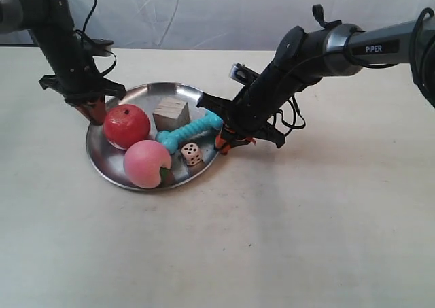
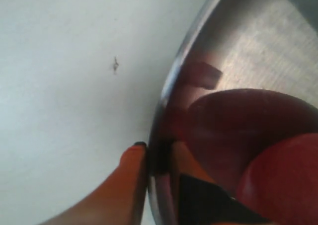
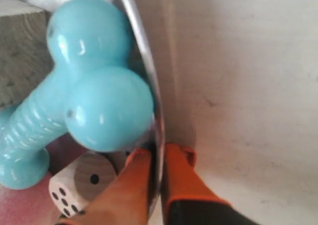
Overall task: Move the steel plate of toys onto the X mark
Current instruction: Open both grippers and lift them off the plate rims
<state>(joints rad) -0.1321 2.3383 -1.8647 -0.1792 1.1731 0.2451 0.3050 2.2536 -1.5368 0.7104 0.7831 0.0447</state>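
The steel plate [image 1: 146, 94] lies left of the table's middle and carries the red apple [image 1: 126, 126], pink peach [image 1: 147, 164], wooden cube [image 1: 170, 113], teal bone [image 1: 190, 131] and die [image 1: 192, 154]. My left gripper [image 1: 94, 109] is shut on the plate's rim beside the apple [image 2: 283, 185], one finger inside and one outside [image 2: 158, 153]. My right gripper [image 1: 224, 143] is shut on the opposite rim [image 3: 156, 153], next to the bone [image 3: 94, 96] and die [image 3: 74, 185]. A tiny dark smudge shows on the table just outside the rim in the left wrist view.
The pale table [image 1: 306, 240] stretches bare in front of and to the right of the plate. A white cloth backdrop [image 1: 204, 9] closes off the far edge. Cables hang from both arms.
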